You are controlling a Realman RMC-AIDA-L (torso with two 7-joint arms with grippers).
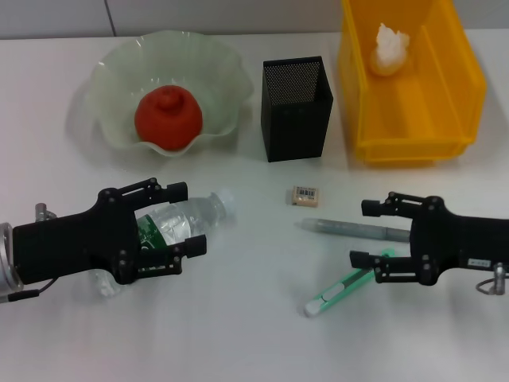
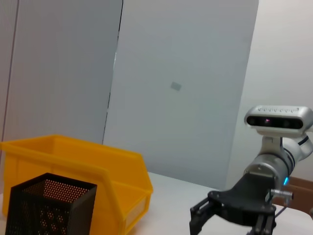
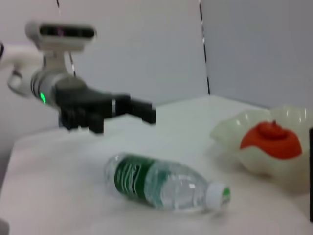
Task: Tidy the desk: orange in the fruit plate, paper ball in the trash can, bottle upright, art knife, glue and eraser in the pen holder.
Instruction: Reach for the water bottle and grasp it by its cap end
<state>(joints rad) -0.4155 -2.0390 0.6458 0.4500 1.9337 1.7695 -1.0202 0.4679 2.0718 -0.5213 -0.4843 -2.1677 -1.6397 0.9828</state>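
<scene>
The bottle (image 1: 195, 216) (image 3: 164, 183) lies on its side at the front left, white cap pointing right. My left gripper (image 1: 184, 219) (image 3: 146, 111) hovers open just above it, one finger on each side. At the front right my right gripper (image 1: 364, 233) (image 2: 227, 225) is open over the grey glue (image 1: 350, 230), and the mint-green art knife (image 1: 338, 292) lies just in front of it. The eraser (image 1: 306, 196) rests in front of the pen holder (image 1: 296, 107) (image 2: 49, 208). The orange (image 1: 168, 119) (image 3: 270, 139) sits in the fruit plate (image 1: 111, 72) (image 3: 230, 132). The paper ball (image 1: 390, 48) lies in the trash can (image 1: 469, 87) (image 2: 78, 164).
The fruit plate, pen holder and trash can stand in a row along the back of the white table. A grey wall panel rises behind them.
</scene>
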